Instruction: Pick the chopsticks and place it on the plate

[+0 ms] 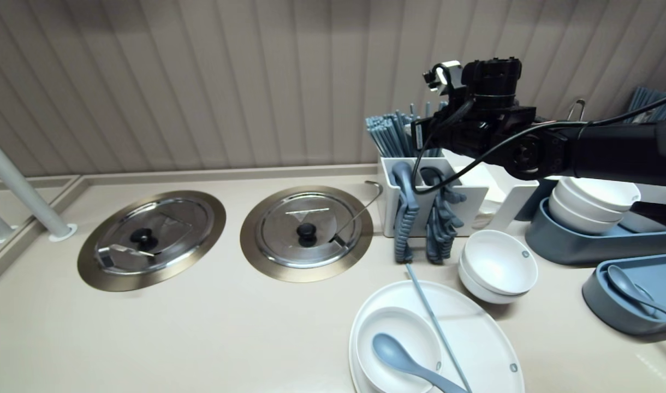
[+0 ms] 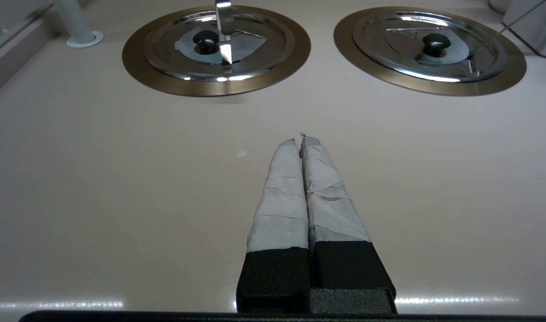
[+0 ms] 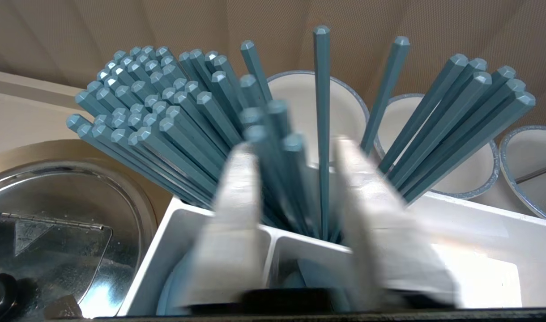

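The left gripper (image 2: 300, 138) is closest to the robot. It hangs parked over the smooth beige desk (image 2: 121, 201). Its two taped fingers are pressed together with nothing between them.

Next on the desk is a big round white plate (image 1: 486, 338). A small white bowl (image 1: 404, 322) sits on the plate, and a blue-grey plastic spoon (image 1: 396, 355) lies in the bowl. One thin blue-grey chopstick (image 1: 435, 322) lies across the plate, just beside the bowl.

Right behind the plate is a short stack of white bowls (image 1: 499, 262). Off to the right are two blue-grey trays. The near tray (image 1: 611, 311) has a spoon in it. The far tray (image 1: 573, 248) has more white bowls in it.

Farther back stands a white plastic holder box (image 1: 475, 199). A bunch of blue-grey spoons (image 1: 405, 218) sticks out of its front part and hangs down. Behind them, a bundle of blue-grey chopsticks (image 3: 156, 116) stands in the box with the ends up.

The right gripper (image 3: 295, 147) is right at these chopsticks and points forward at them, nearly level. Its fingers stand apart with a narrow gap, and a few chopsticks stand in the gap. The fingers look blurry, so I cannot tell if they touch any chopstick.

Left of the box, two round shiny metal lids (image 1: 305, 229) with black knobs are set in the desk. A ribbed beige wall (image 1: 202, 82) is farthest back.
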{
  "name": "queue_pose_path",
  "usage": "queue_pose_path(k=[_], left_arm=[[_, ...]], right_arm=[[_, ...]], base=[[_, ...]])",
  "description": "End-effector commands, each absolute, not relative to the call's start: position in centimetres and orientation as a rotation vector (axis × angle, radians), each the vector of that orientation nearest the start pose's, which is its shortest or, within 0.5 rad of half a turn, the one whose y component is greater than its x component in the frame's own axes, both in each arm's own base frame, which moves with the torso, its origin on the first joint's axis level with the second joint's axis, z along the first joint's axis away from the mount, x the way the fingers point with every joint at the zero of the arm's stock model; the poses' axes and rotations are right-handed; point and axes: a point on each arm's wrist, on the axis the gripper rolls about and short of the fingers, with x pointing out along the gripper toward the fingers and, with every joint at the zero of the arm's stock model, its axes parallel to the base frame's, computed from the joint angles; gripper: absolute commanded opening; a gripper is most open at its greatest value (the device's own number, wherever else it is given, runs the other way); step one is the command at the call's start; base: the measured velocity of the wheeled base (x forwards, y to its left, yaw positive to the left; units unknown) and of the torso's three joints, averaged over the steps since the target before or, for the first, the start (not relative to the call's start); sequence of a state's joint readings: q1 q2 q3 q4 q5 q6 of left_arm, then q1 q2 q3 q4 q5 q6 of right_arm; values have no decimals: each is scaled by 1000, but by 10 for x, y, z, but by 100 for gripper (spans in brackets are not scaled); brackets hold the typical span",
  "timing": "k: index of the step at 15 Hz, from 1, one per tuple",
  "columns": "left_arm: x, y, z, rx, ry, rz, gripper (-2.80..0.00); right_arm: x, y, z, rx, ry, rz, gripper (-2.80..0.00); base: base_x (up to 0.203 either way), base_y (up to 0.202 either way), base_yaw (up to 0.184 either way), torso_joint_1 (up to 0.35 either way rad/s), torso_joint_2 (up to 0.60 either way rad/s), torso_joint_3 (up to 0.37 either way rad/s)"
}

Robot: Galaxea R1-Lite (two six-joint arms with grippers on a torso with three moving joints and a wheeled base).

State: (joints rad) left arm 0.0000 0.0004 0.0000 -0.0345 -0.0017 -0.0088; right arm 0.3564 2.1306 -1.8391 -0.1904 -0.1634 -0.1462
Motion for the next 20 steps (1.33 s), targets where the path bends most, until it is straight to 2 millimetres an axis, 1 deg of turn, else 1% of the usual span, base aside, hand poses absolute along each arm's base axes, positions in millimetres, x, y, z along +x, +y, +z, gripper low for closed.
queue_pose_path(k=[1,6,8,11,13,15,16,18,20], left_arm=[[-22,0,77,-9,-28,-2,-280],[-22,0,77,-9,-28,0,-280],[-22,0,77,-9,-28,-2,-280],[-22,0,77,-9,-28,-2,-280],[-22,0,77,-9,-28,-2,-280],[-22,0,77,-9,-28,-2,-280],[-22,0,77,-9,-28,-2,-280],[-22,0,77,-9,-28,-2,-280],[-22,0,77,-9,-28,-2,-280]], right_arm=[[423,156,265,-174,83,205,-280],[423,157,264,-175,86,206,-280],[421,156,269,-171,75,204,-280],[406,150,292,-135,34,200,-280],[397,147,303,-124,12,198,-280],[382,145,317,-112,-15,202,-280],[376,146,322,-103,-24,208,-280],[371,145,328,-91,-42,206,-280],[361,141,342,-52,-71,205,-280]], base=[[0,0,0,0,0,0],[0,0,0,0,0,0],[0,0,0,0,0,0],[0,0,0,0,0,0],[0,0,0,0,0,0],[0,0,0,0,0,0],[0,0,0,0,0,0],[0,0,0,0,0,0],[0,0,0,0,0,0]])
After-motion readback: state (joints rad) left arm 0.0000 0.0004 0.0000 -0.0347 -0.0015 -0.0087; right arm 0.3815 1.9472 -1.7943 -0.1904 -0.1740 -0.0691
